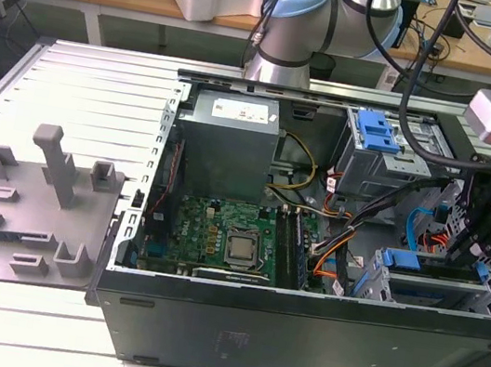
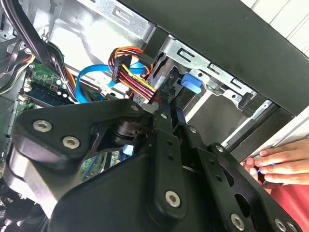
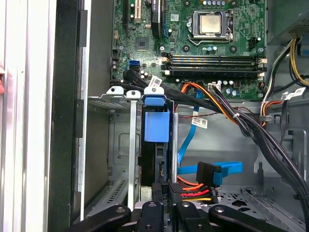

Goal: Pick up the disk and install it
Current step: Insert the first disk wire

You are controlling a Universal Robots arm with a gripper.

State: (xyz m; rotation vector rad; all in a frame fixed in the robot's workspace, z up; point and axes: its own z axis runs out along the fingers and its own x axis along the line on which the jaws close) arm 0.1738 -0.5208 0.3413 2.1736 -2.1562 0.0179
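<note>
I see disk (image 3: 157,126) on edge in drive cage (image 1: 435,292), 3 o'clock of mobo (image 1: 227,237) in exterior view, gripper (image 3: 163,191) at its end; can't tell if jaws clenched. Prob. stiff, heavyish, shock-fragile: hold by long sides.

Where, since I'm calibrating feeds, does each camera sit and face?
Exterior view: off the arm, above the open computer case, looking in; shows arm and gripper.
First wrist view: on the arm, facing the disk in its drive cage; gripper links show.
Second wrist view: behind the gripper's linkage, facing the cage; a hand shows.
Both wrist views share the disk.
</note>
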